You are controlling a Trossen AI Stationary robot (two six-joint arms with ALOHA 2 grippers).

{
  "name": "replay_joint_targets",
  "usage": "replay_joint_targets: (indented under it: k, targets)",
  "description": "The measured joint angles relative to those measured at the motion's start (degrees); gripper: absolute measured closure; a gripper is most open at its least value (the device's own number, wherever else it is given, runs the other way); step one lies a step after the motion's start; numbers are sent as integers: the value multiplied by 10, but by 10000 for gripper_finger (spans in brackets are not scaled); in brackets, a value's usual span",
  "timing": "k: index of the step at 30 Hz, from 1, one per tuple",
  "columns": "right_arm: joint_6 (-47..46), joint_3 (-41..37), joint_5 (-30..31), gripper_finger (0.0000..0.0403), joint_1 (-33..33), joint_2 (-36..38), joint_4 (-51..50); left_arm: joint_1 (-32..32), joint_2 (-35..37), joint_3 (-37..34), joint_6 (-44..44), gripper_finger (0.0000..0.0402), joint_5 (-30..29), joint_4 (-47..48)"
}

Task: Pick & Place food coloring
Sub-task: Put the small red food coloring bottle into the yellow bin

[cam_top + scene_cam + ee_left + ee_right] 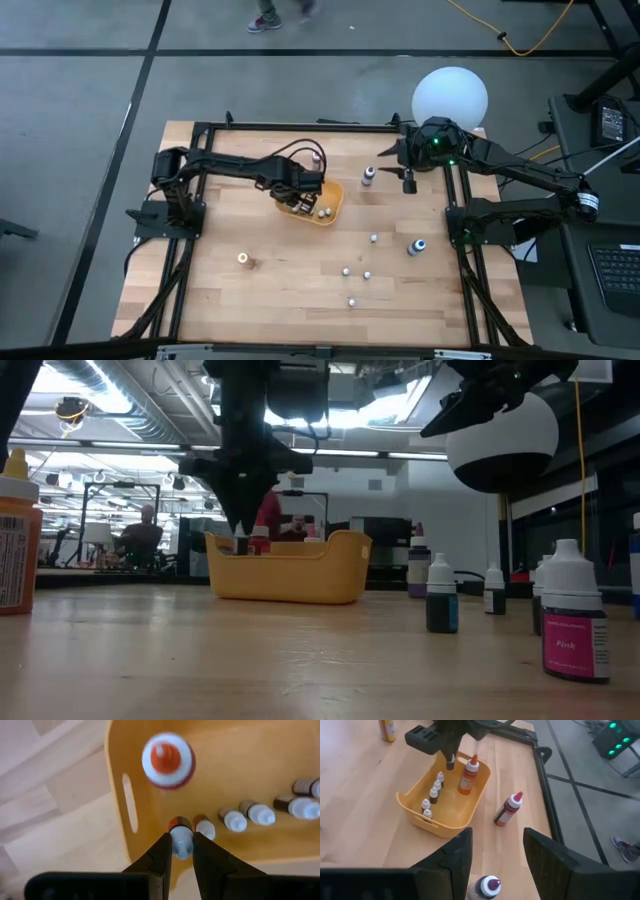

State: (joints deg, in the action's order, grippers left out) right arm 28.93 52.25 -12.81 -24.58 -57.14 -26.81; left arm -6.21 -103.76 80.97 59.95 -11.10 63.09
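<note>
My left gripper (181,851) holds a small bottle (181,839) over the orange tray (333,203). Five small ones already inside. Right gripper (495,855) wide, idle at two o'clock. Several bottles (357,272) remain on counter (290,280).

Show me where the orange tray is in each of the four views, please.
High view: tray just left of center, under the left hand.
Low view: tray left of center, the left hand above its left end.
Left wrist view: tray fills the upper right.
Right wrist view: tray upper left.
Shared landmark: the tall orange bottle standing in the tray.
</note>
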Motion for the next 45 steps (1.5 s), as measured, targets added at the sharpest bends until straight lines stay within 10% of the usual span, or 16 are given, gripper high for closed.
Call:
replay_joint_targets:
  k: [45]
  targets:
    - [-1, 0, 13, 226, 0, 0, -1, -6, -70, -1, -50, 343, 5, -36]
